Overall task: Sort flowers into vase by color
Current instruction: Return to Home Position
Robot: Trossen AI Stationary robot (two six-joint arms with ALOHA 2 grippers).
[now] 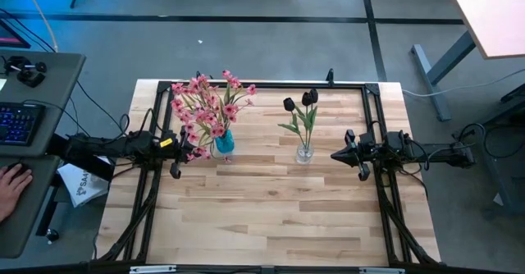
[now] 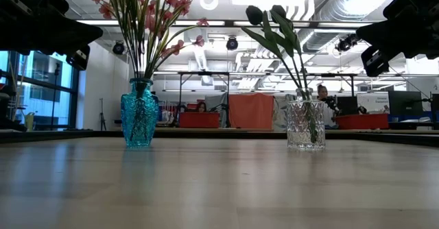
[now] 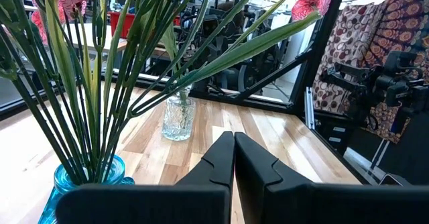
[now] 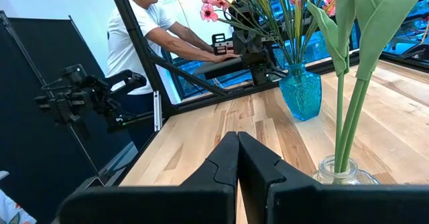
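Note:
Several pink-blossomed sprays (image 1: 207, 110) stand with their stems in a blue glass vase (image 1: 223, 145), also seen in the low view (image 2: 138, 112). The near-black tulips (image 1: 302, 103) stand in a clear cut-glass vase (image 1: 304, 152), shown too in the low view (image 2: 305, 124). My left gripper (image 1: 194, 148) hovers shut just left of the blue vase (image 3: 80, 187), raised off the table. My right gripper (image 1: 335, 154) hovers shut just right of the clear vase (image 4: 340, 173). Neither holds anything.
A black frame (image 1: 262, 85) runs around the wooden table's far edge and sides. The near half of the tabletop (image 1: 262, 225) holds only bare wood. A person (image 4: 151, 33) stands beyond the table's left side at a desk with a keyboard (image 1: 16, 122).

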